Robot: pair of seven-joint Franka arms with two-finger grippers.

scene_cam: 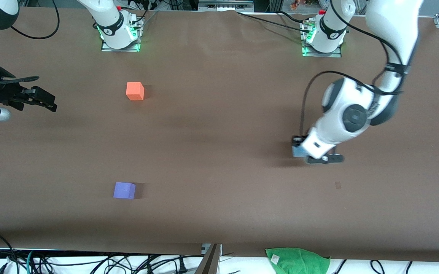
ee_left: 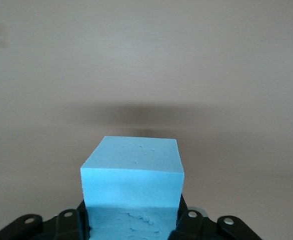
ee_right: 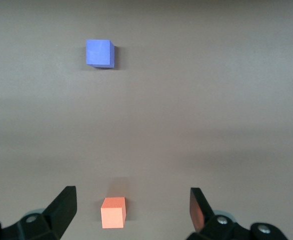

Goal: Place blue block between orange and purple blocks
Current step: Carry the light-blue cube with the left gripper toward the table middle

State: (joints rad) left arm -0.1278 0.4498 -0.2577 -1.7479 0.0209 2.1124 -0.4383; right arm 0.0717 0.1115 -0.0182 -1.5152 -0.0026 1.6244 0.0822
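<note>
Mid-right of frame, the left gripper [scene_cam: 305, 151] clamps and mostly hides the blue block [scene_cam: 298, 151], held square; the right gripper [scene_cam: 42, 102] waits open at the left edge.

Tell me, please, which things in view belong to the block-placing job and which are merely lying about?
Part of the job:
- blue block, clamped in the left claw
- orange block
- purple block, nearer the front camera than the orange one

Lying about:
- green cloth at the table's near edge
- right claw, open, waiting above the table's end
</note>
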